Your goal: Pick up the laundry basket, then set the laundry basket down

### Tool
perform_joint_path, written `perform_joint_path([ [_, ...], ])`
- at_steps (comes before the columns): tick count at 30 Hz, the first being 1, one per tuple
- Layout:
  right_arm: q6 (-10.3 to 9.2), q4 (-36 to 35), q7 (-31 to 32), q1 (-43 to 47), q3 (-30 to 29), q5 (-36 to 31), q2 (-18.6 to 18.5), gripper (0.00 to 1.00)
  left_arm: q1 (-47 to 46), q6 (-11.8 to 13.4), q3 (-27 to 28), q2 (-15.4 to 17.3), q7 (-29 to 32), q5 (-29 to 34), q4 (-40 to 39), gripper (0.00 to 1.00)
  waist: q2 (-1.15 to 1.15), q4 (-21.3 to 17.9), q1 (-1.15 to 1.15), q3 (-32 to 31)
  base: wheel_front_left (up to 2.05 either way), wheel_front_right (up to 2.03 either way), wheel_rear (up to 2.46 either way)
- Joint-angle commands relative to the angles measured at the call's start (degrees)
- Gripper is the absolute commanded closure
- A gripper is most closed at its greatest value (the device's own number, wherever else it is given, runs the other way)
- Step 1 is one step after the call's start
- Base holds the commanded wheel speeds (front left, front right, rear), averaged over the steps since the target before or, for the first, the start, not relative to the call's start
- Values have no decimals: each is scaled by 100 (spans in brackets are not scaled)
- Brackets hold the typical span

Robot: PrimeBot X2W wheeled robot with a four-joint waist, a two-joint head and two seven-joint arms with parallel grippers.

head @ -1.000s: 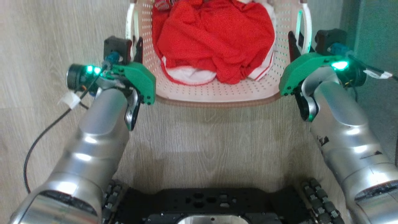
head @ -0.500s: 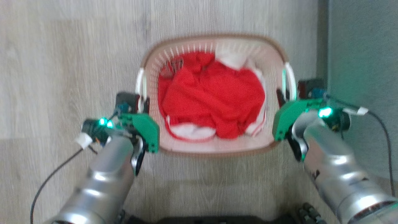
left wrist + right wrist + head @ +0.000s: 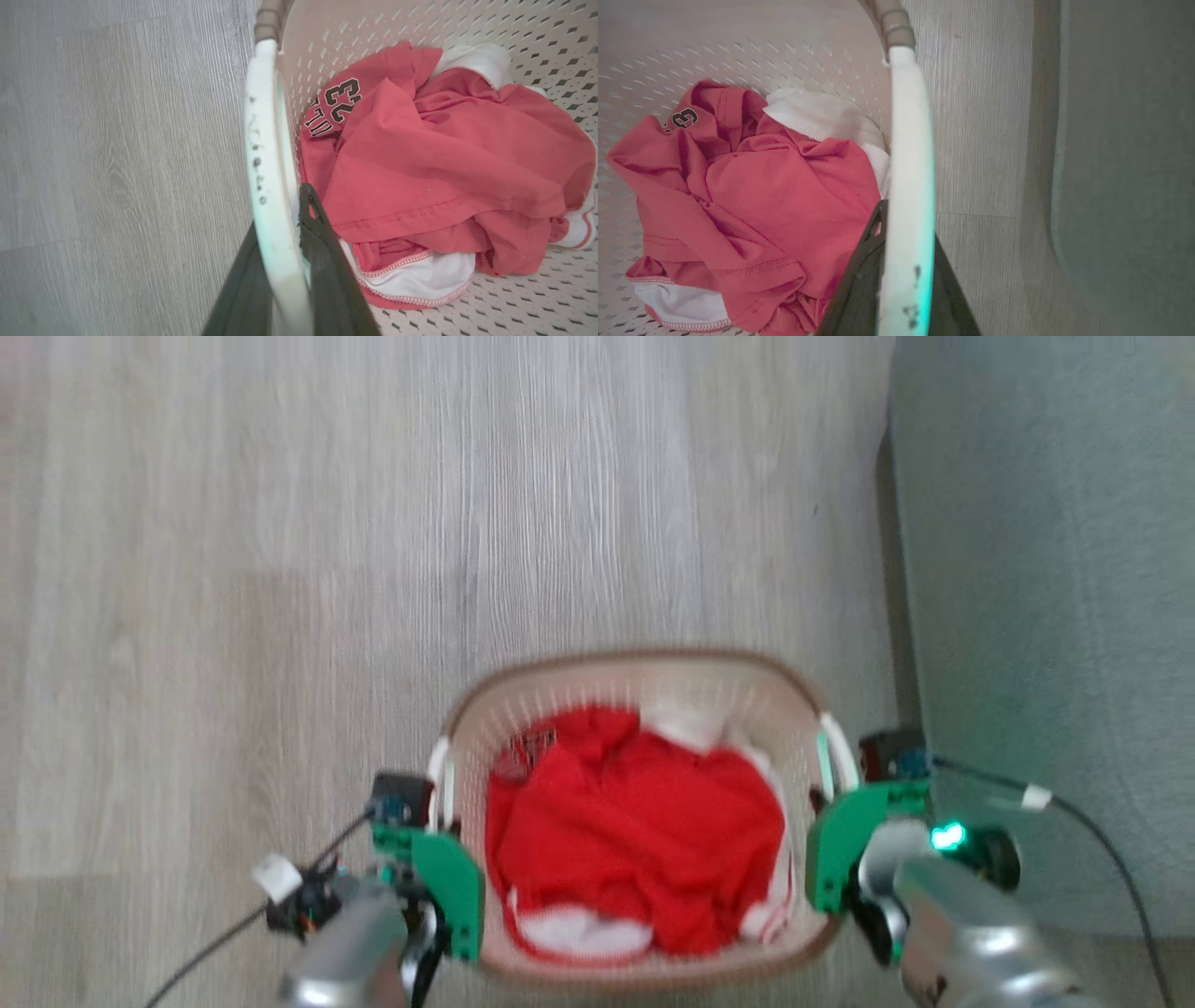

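Observation:
The laundry basket (image 3: pixel 635 659), cream-white and perforated with a brown rim, sits low in the head view with red and white clothes (image 3: pixel 635 821) in it. My left gripper (image 3: pixel 439 807) is shut on the basket's left white handle (image 3: pixel 261 116), one dark finger on each side of it (image 3: pixel 280 219). My right gripper (image 3: pixel 826 789) is shut on the right white handle (image 3: pixel 908 116) in the same way (image 3: pixel 908 228). The basket is held level between both arms. I cannot tell whether its base touches the floor.
Pale wood-look floor (image 3: pixel 280 616) stretches ahead and to the left. A grey-green upholstered block (image 3: pixel 1046 616) stands close along the right side of the basket. Thin black cables (image 3: pixel 1102 840) trail from both wrists.
The head camera has moved: the basket and both grippers now show lower and smaller, with more floor ahead. Both grippers keep their hold on the handles.

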Motion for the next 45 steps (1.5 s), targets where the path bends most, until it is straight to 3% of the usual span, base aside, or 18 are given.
perform_joint_path([
  [1, 14, -74, -7, 183, 170, 109, -16, 100, 142, 9, 29, 195, 27, -45, 28, 100, -1, -25, 1, -513, 0, 0, 0],
  [9, 14, -43, 147, 569, 593, 670, -16, 100, 540, 15, -261, 195, 40, -308, 109, 100, -1, -32, 1, -1211, 0, 0, 0],
  [22, 14, 20, 160, 845, 1090, 1283, -16, 100, 837, -14, -576, 195, 116, -543, 224, 100, -1, 15, 1, -1818, 0, 0, 0],
  [45, 14, 155, 12, 886, 1818, 1974, -16, 100, 940, 35, -973, 195, 73, -871, 298, 100, -1, 7, 1, -2047, 0, 0, 0],
])
